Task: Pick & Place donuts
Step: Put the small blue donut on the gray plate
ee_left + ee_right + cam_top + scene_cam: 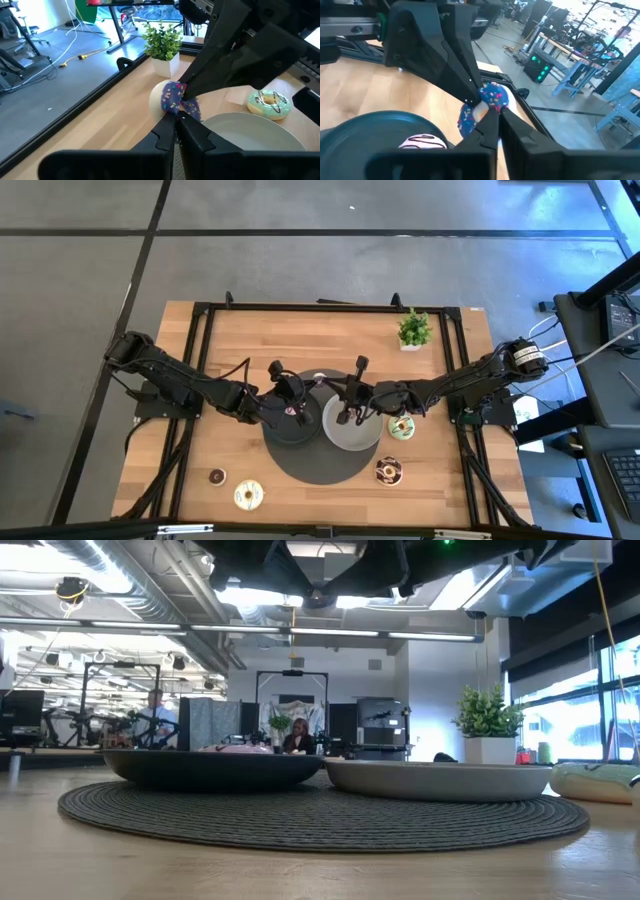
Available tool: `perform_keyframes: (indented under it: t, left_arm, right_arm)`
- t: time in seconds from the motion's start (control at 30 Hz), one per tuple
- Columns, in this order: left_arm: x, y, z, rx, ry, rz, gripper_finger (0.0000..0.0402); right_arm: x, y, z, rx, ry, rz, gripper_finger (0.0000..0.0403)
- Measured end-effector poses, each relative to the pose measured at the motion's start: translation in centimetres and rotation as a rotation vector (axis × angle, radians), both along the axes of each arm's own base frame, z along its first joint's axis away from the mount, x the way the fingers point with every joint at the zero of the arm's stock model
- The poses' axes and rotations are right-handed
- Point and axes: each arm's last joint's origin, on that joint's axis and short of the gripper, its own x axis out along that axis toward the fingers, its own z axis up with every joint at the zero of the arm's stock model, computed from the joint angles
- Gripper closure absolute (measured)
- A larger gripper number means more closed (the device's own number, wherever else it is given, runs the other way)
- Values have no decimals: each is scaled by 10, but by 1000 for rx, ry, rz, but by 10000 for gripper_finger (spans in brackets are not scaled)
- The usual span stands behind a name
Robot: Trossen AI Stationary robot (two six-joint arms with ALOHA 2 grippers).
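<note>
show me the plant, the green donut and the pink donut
plant (pixel 162 37), left wrist view, on its leaves
green donut (pixel 269 103), left wrist view, on its iced ring
pink donut (pixel 422 142), right wrist view, on its striped icing

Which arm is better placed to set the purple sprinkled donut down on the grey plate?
Right, probably. Both arms meet at the purple donut above the plates, but the right end effector hangs over the grey plate, while the left end effector is over the dark plate.
</note>
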Motion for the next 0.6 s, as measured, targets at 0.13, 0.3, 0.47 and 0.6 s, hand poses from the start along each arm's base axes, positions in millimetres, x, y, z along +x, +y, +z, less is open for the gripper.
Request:
perform_keyframes:
  t: [0.13, 0.3, 0.47, 0.6]
  left_arm:
    - [0, 0, 0, 5, 0, 7, 389]
    - [0, 0, 0, 25, 13, 3, 381]
    - [-2, 1, 3, 31, 19, -10, 342]
    - [-9, 1, 8, 16, 38, -44, 301]
  right_arm:
    - [0, 0, 0, 0, 0, -3, 395]
    - [0, 0, 0, -1, 1, -6, 394]
    - [-6, -1, 4, -16, 26, -62, 394]
    - [-17, 3, 4, 40, 99, -65, 394]
